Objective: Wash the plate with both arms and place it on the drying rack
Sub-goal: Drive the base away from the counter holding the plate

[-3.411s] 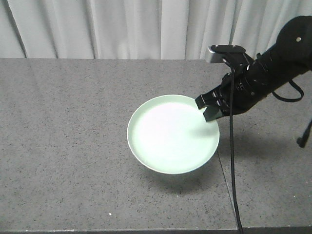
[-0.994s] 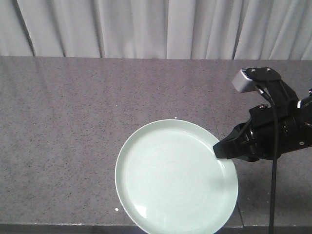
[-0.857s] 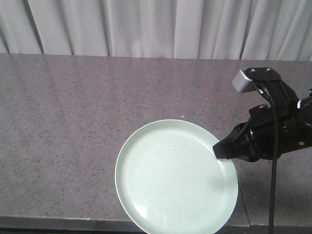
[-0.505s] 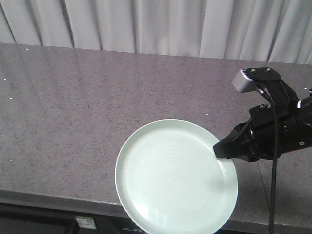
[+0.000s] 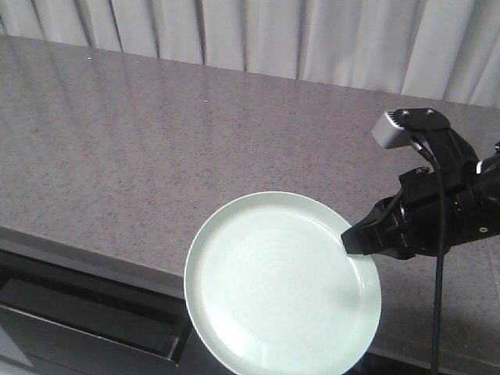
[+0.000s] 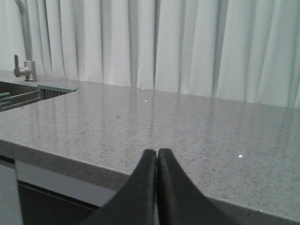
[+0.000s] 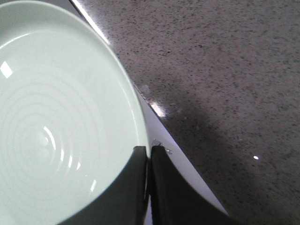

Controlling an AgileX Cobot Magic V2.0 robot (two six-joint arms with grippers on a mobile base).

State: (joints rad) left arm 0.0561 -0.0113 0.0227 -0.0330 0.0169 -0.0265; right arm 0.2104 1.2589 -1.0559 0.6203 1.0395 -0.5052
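Jaws of the right arm [image 5: 449, 215] are pinching the plate [image 5: 281, 285] at its right rim, 1 finger on the inner face and 1 on the outer side of the raised lip. The right wrist view shows them closed thin on that edge. The plate is off the bench [image 5: 156, 133]. It hangs in the air with its face turned up toward the front camera, and its lower part reaches out past the bench's front edge. Only this 1 edge grip carries it. I judge the rim hold is chosen to leave both faces free for washing and for a 2nd grip.

The jaws of the left arm [image 6: 180, 197] are pressed together on nothing. They sit low by the bench's front edge and point across it, apparently kept out of the way until needed.

At the far left of the left wrist view stand a tap [image 6: 22, 42] and a sunken sink [image 6: 14, 96]. A grey-blue strip [image 6: 57, 86] beside them may be the drying rack, but too little shows to tell.

The step in hand looks like carrying the plate toward the sink. The plate is smooth and held far from its middle, so it could swing or slip in the pinch.
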